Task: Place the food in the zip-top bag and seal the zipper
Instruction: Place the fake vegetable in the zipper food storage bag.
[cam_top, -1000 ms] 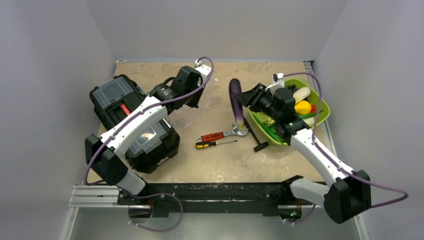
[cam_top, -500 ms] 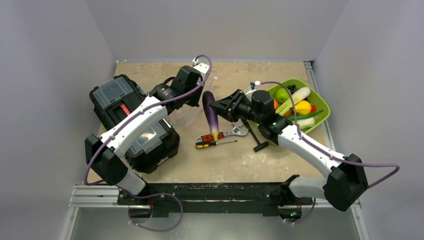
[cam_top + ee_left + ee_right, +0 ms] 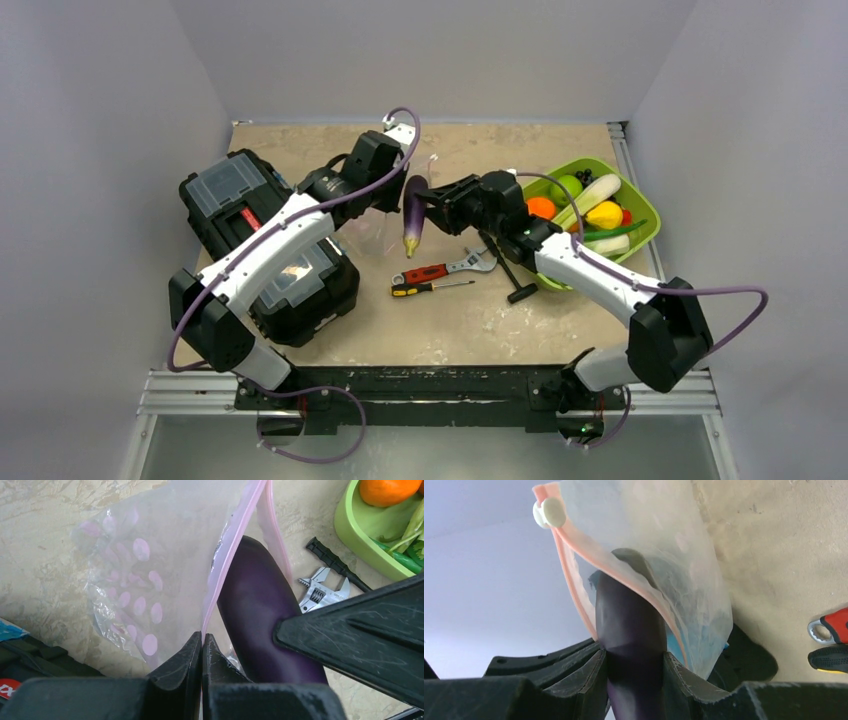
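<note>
My left gripper [image 3: 202,642] is shut on the pinkish-red zipper [image 3: 235,545] of the clear zip-top bag [image 3: 150,555] and holds its mouth up. My right gripper [image 3: 634,665] is shut on a purple eggplant [image 3: 629,615], whose far end sits between the two zipper strips [image 3: 574,580] at the bag's mouth. From above, the eggplant [image 3: 412,205] hangs between both grippers over the bag [image 3: 375,235]. An orange ball [image 3: 541,207], a green apple [image 3: 565,187], a yellow piece [image 3: 605,214] and bok choy [image 3: 600,188] lie in the lime-green tray [image 3: 650,215].
A red-handled wrench [image 3: 445,270] and a screwdriver [image 3: 430,288] lie on the table near the bag. A black T-handle tool [image 3: 510,275] lies beside the tray. Black toolboxes [image 3: 225,200] stand at the left under my left arm.
My right gripper carried the eggplant leftward from beside the tray to the bag's mouth. My left gripper kept its hold on the bag and barely moved.
</note>
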`<state>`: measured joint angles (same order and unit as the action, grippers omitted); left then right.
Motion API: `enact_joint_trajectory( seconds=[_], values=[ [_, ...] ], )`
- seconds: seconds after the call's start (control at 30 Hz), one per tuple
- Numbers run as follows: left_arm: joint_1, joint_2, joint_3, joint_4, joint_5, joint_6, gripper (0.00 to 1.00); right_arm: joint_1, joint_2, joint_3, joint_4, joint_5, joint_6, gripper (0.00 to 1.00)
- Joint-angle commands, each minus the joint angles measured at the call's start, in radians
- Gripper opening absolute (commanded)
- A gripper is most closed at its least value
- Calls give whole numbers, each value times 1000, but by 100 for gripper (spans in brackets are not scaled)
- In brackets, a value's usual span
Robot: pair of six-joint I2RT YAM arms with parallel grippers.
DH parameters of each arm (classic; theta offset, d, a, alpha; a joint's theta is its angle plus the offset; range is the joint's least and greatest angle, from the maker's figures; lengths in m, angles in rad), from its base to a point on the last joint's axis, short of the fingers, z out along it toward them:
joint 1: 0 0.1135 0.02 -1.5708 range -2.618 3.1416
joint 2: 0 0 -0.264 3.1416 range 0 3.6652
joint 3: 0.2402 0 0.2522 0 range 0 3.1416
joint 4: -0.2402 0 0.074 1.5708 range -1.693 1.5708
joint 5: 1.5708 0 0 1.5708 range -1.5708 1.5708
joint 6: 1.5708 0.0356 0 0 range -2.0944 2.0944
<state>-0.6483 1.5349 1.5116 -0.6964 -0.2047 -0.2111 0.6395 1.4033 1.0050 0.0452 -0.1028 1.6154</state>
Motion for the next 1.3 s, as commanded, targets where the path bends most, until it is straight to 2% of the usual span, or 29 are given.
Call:
enact_joint_trajectory(
  seconds=[0.0, 0.2, 0.37, 0.53, 0.7, 0.87, 0.9, 0.97, 1.0, 1.07, 1.27],
  values=[
    [5, -55, -2, 49, 37, -30, 0, 8, -2, 68, 21, 128, 84, 0],
    [6, -60, -1, 55, 125, -24, 0, 10, 74, 161, -28, 233, 31, 0],
    [5, -65, 7, 47, 143, -15, 0, 41, 133, 215, -43, 314, -55, 0],
    [5, -78, 6, 43, 169, -5, 0, 54, 151, 219, -23, 392, -180, 0],
    [17, -84, 7, 47, 195, -15, 0, 83, 137, 199, 1, 496, -236, 0],
    [20, -82, 4, 48, 196, -20, 0, 117, 178, 256, -27, 539, -321, 0],
    [21, -80, 6, 48, 196, -20, 0, 121, 182, 258, -24, 536, -335, 3],
    [23, -78, 7, 45, 196, -22, 0, 130, 183, 253, -23, 540, -353, 22],
    [24, -77, 7, 45, 194, -22, 0, 134, 183, 249, -26, 547, -360, 34],
    [24, -79, 7, 42, 180, -24, 0, 138, 186, 238, -33, 541, -369, 47],
    [46, -76, 7, 40, 194, -39, 0, 138, 145, 182, -43, 529, -422, 53]
  ],
)
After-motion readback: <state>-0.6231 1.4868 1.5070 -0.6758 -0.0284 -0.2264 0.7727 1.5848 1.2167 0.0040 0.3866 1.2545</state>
